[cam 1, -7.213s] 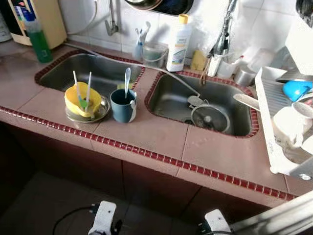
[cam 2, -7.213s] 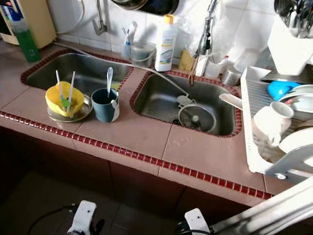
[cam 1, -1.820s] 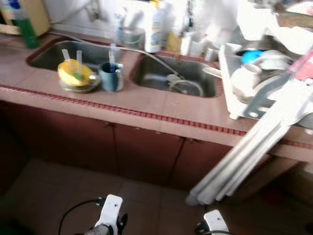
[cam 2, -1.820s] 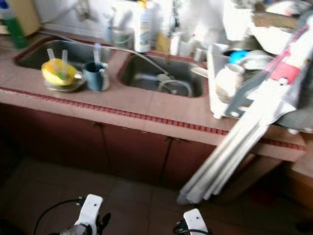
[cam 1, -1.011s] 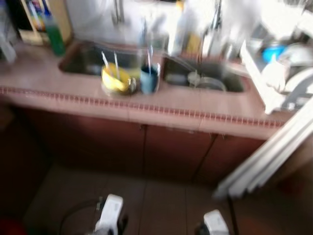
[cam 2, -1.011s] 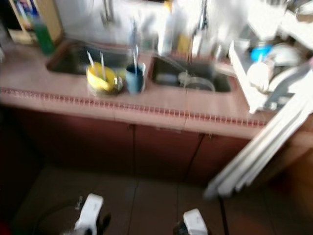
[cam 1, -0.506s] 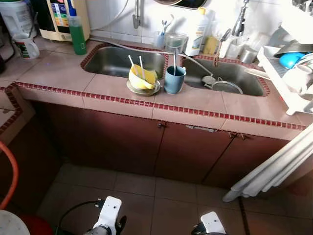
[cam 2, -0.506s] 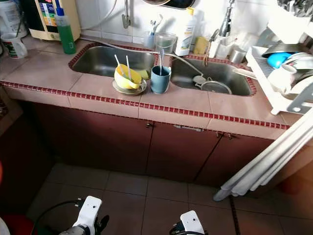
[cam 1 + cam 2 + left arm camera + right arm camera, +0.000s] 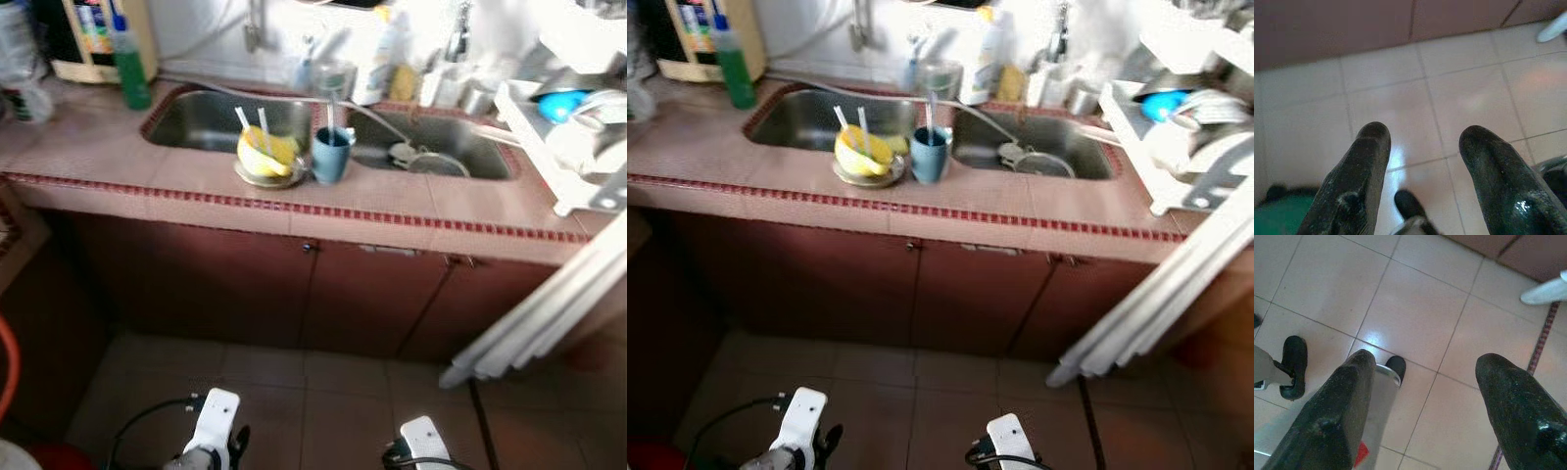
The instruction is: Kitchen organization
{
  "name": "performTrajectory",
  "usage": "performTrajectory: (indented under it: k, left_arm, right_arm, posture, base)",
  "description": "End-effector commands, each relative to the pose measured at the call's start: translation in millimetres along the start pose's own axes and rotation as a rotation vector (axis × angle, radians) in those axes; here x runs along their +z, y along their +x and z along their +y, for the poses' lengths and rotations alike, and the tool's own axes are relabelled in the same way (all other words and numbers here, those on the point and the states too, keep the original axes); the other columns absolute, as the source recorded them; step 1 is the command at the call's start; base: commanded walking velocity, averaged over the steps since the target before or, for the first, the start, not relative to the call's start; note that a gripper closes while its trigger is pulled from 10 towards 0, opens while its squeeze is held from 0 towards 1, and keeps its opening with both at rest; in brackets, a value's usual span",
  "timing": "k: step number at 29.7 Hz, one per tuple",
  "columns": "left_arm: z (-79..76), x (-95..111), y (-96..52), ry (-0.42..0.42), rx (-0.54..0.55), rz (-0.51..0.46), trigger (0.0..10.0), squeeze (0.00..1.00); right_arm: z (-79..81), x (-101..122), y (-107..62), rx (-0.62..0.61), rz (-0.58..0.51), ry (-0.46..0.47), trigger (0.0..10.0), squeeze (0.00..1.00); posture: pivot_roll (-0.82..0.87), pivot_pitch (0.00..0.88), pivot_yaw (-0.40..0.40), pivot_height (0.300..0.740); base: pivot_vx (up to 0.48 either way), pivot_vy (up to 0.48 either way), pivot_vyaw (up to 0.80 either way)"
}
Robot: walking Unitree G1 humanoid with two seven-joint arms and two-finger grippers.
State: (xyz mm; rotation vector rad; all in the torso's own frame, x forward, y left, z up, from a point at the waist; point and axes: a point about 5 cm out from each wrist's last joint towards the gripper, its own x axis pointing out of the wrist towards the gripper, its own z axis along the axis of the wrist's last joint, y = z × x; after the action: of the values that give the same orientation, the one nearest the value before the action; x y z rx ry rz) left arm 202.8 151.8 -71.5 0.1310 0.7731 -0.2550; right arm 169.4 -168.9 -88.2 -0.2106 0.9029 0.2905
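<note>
A yellow bowl with two white sticks rests on a metal plate on the tiled counter, in front of the left sink basin. Right beside it stands a blue cup holding a spoon. The left basin and right basin lie behind them, with a round strainer in the right one. Both arms hang low before the cabinet doors, well below and short of the counter. My left gripper is open over the floor tiles. My right gripper is also open, nothing between its fingers.
A dish rack with a blue bowl and white crockery stands at the counter's right end. A white gathered curtain hangs in front of it down toward the floor. A green bottle and a white bottle stand at the back wall. Brown cabinet doors face me.
The view has pulled back from close over the sinks to the whole counter front and floor, and has shifted slightly since half a second ago. Bowl and cup stay put; both arms still hang.
</note>
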Motion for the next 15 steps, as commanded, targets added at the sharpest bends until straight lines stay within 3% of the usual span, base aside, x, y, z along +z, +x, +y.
performTrajectory:
  k: [1,5,6,8,11,12,13,15]
  left_arm:
    - [-3.1,9,2.2,0.01,-0.019,-0.042,10.0,0.0]
    - [-6.1,24,5.1,0.017,-0.053,-0.109,10.0,0.0]
    - [-7.1,26,5.5,0.032,-0.062,-0.117,10.0,0.0]
    - [-7.8,28,5.6,0.056,-0.069,-0.129,10.0,0.0]
    - [-4.6,32,5.8,0.018,-0.076,-0.146,10.0,0.0]
    - [-4.7,33,5.9,0.034,-0.08,-0.149,10.0,0.09]
    - [-5.8,35,5.9,0.051,-0.102,-0.163,10.0,1.0]
    - [-4.9,37,5.9,0.048,-0.101,-0.174,10.0,1.0]
  right_arm:
    - [-4.2,7,0.9,-0.015,-0.029,0.0,10.0,0.0]
    - [-4.4,24,3.9,0.001,-0.102,0.024,10.0,0.0]
    - [-3.1,27,4.4,0.017,-0.115,0.019,10.0,1.0]
    - [-2.3,30,4.8,0.021,-0.127,-0.017,10.0,1.0]
    - [-0.9,36,5.1,0.05,-0.17,0.027,10.0,1.0]
    - [-1.1,37,5.3,0.045,-0.169,-0.002,10.0,1.0]
    - [-0.8,42,5.8,0.048,-0.184,-0.024,10.0,1.0]
    - [-1.4,46,6.1,0.042,-0.204,-0.012,10.0,1.0]
  posture:
    - [-0.14,0.037,-0.068,0.74]
    - [-0.14,0.041,-0.068,0.74]
    - [-0.14,0.041,-0.068,0.74]
    - [-0.14,0.054,-0.069,0.74]
    - [-0.14,0.043,-0.066,0.74]
    - [-0.14,0.049,-0.068,0.74]
    - [-0.14,0.054,-0.066,0.74]
    - [-0.14,0.054,-0.062,0.74]
  base:
    - [0.0,0.0,-0.63]
    - [0.0,0.0,-0.29]
    - [0.0,0.0,0.0]
    - [0.0,0.0,0.0]
    - [0.0,0.0,0.0]
    - [0.0,0.0,0.0]
    - [0.0,0.0,0.0]
    - [0.0,0.0,0.0]
